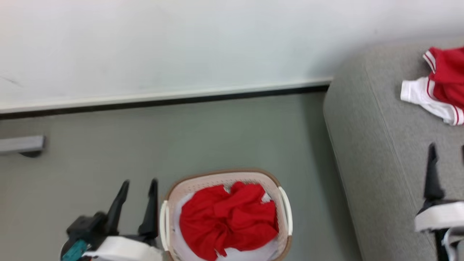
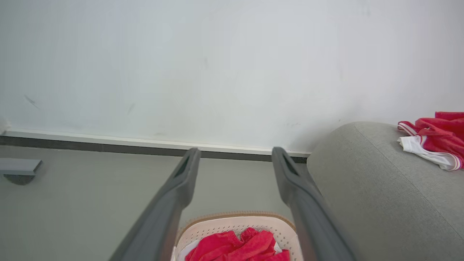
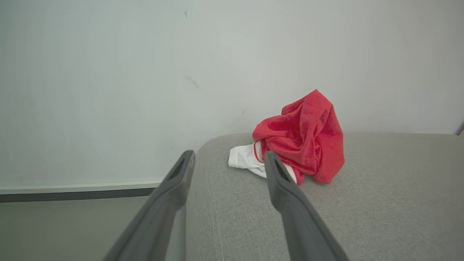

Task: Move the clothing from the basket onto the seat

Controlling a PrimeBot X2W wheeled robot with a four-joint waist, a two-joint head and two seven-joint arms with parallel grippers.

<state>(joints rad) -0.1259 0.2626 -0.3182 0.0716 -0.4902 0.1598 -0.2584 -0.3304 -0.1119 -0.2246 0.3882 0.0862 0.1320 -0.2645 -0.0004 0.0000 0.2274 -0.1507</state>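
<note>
Both spread, empty — left gripper [image 1: 139, 183] beside basket [image 1: 217, 181] of clothing [image 1: 228, 221], right gripper [image 3: 229, 156] over seat [image 1: 380, 152].

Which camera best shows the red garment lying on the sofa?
The right wrist view: the garment lies fully in frame on the sofa, white striped sleeve included. The head and left wrist views cut it off at their right edge.

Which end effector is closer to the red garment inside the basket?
Left. The left end effector sits just left of the basket holding the red garment; the right end effector is over the sofa, well away.
</note>
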